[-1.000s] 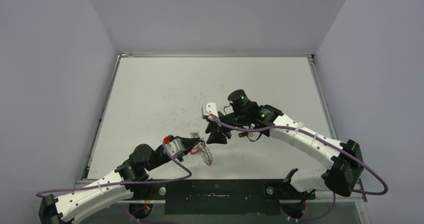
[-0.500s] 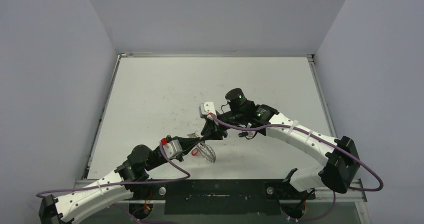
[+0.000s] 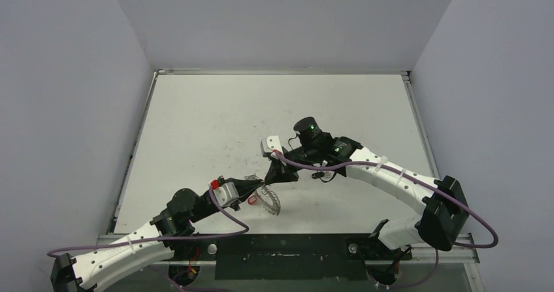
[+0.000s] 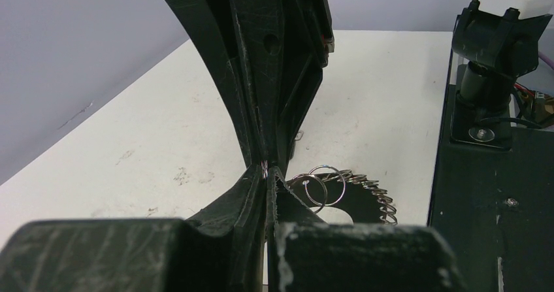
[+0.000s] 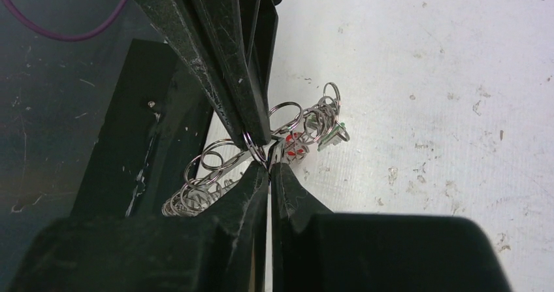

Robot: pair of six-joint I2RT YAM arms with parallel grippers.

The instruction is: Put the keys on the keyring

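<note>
Robot lab cell: bare grey walls [image 3: 72, 89] around a white table [image 3: 215, 109].

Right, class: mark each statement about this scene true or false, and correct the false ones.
1. The left gripper and the right gripper are both shut. True.
2. The keyring lies at the far edge of the table. False: it is close to the near edge, at the gripper tips.
3. The two grippers meet tip to tip. True.
4. The table is black. False: it is white and scuffed.
</note>
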